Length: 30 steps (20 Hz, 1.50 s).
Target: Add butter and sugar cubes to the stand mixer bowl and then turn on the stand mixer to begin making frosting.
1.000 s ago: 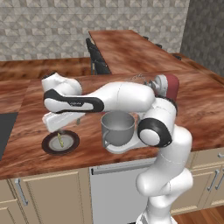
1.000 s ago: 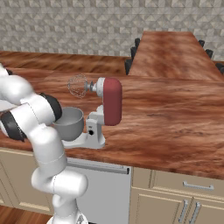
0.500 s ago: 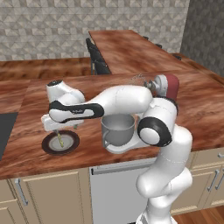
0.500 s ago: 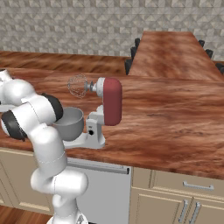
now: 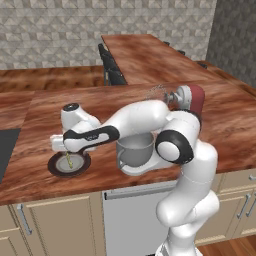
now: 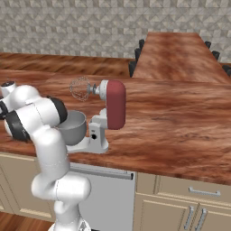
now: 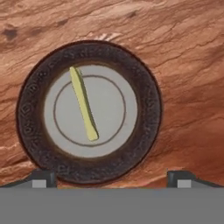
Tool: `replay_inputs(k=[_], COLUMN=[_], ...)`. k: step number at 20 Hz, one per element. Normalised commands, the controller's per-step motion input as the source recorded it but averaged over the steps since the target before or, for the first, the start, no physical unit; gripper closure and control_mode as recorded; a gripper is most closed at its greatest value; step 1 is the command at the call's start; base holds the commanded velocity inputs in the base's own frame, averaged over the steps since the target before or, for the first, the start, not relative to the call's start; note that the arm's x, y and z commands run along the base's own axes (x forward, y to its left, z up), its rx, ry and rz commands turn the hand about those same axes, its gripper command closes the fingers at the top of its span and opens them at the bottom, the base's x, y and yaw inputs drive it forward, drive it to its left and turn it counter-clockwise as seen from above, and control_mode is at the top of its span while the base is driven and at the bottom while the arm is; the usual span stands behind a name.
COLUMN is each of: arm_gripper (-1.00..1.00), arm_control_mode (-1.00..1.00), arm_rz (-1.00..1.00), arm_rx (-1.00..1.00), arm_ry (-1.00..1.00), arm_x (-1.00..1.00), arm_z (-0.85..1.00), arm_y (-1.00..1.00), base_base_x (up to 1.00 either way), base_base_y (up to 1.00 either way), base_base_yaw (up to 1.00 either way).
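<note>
The butter (image 7: 83, 103) is a slim pale yellow stick lying on a dark round plate (image 7: 144, 131) with a grey centre. My gripper (image 7: 111, 177) hangs open straight above that plate, and its two fingertips (image 7: 41, 177) stand wide apart at the plate's near rim. From the left base view, the gripper (image 5: 64, 151) hovers just over the plate (image 5: 82, 167) and the butter (image 5: 69, 161). To the right stands the stand mixer (image 5: 192, 95) with its grey bowl (image 5: 135, 147). The mixer's red head (image 6: 115, 103), wire whisk (image 6: 80, 88) and bowl (image 6: 74, 126) also show from the right. The sugar cubes are out of view.
The plate sits near the front edge of the wooden counter (image 5: 45, 115). A second counter (image 5: 145, 55) runs off behind, with dark chairs (image 5: 111, 70) along it. A black cooktop corner (image 5: 6, 150) lies at the far left.
The hand has come down and a little to the right, closer to the plate with the butter. Its jaws have stayed open.
</note>
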Motion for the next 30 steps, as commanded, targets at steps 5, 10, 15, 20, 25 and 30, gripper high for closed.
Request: replay_inputs(k=[5,10,15,20,25,30], arm_gripper=[-1.0,-1.0,-1.0,-1.0,-1.0,-1.0], arm_control_mode=[-1.0,-1.0,-1.0,-1.0,-1.0,-1.0], arm_rz=[-0.17,-0.14,-0.04,0.0,0.0,0.0], arm_rx=[0.0,0.0,0.0,0.0,0.0,0.0], arm_ry=[0.0,0.0,0.0,0.0,0.0,0.01], arm_x=[0.34,0.41,0.45,0.35,0.18,0.1], arm_z=[-0.17,-0.17,-0.26,-0.3,-0.36,-0.41], arm_y=[0.31,0.29,0.17,0.01,0.0,0.0], base_base_x=[0.0,0.0,0.0,0.0,0.0,0.0], base_base_y=[0.0,0.0,0.0,0.0,0.0,0.0], base_base_yaw=[0.0,0.0,0.0,0.0,0.0,0.0])
